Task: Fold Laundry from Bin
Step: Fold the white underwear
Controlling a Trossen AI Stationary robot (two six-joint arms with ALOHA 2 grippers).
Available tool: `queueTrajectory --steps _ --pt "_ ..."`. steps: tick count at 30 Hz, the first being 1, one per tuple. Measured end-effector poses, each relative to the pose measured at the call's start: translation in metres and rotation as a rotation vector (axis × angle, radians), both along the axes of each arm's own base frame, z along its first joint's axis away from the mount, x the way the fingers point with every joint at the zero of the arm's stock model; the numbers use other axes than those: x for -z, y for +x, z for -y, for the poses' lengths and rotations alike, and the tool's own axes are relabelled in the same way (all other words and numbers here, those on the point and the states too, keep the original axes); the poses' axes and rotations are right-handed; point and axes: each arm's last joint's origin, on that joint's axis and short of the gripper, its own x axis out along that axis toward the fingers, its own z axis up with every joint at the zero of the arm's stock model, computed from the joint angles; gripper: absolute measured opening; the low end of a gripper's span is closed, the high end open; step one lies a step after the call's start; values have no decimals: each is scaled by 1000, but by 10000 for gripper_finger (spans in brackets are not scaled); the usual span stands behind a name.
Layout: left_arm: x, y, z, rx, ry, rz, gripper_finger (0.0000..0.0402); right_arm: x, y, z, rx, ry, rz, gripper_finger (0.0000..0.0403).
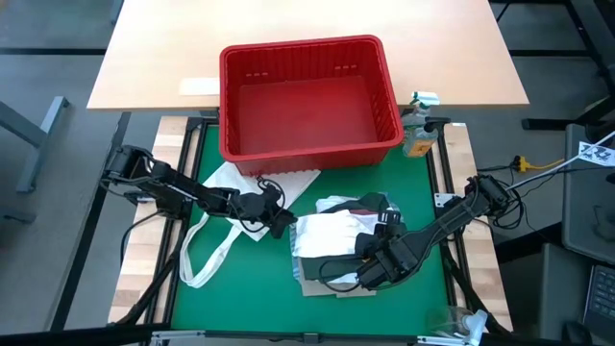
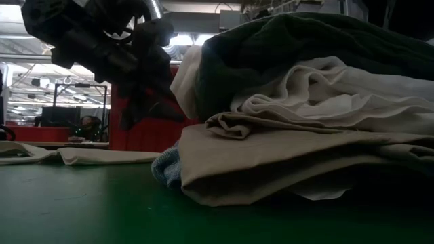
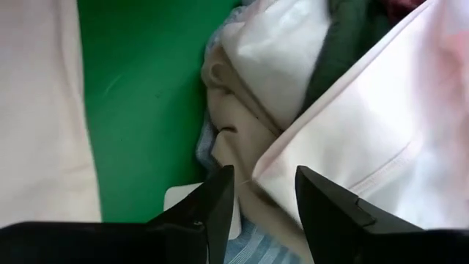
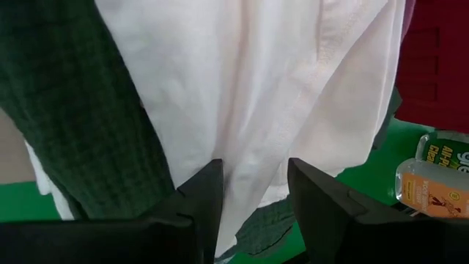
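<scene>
**Both tools at the stack, bin standing empty**

The red rectangular plastic basket (image 1: pixel 309 96) sits at the far edge of the green worktop (image 1: pixel 192 308) with nothing visible inside it. The laundry is a low stack of soft garments (image 1: pixel 341 245) near the middle of the worktop: a tan shirt (image 2: pixel 285 159) at the bottom, a large white shirt (image 4: pixel 271 95) spread on top, a dark green-grey top (image 4: pixel 80 110) showing beside it, and a sliver of blue-striped cloth (image 3: pixel 253 249) peeking out underneath.

The left tool (image 3: pixel 264 202) hangs at the stack's left edge, its fingers apart with a fold of the white shirt lying between them; whether they pinch it cannot be told. The right tool (image 4: pixel 253 194) is over the stack's near right part, fingers likewise apart astride white cloth.

The stack lies between the two tools, its longer side running left to right, so each arm is nearest its own end. A white tote bag (image 1: pixel 231 207) lies flat left of the stack, under the left arm.
</scene>
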Motion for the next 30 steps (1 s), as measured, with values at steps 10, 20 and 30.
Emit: queueTrajectory --steps 10,20,30 --pt "-1 0 1 -10 -27 15 140 0 0 0 0 0 0 154" --pt "0 0 8 -11 -34 14 140 0 0 0 0 0 0 154" --pt "9 7 10 -13 -37 52 140 0 0 0 0 0 0 154"
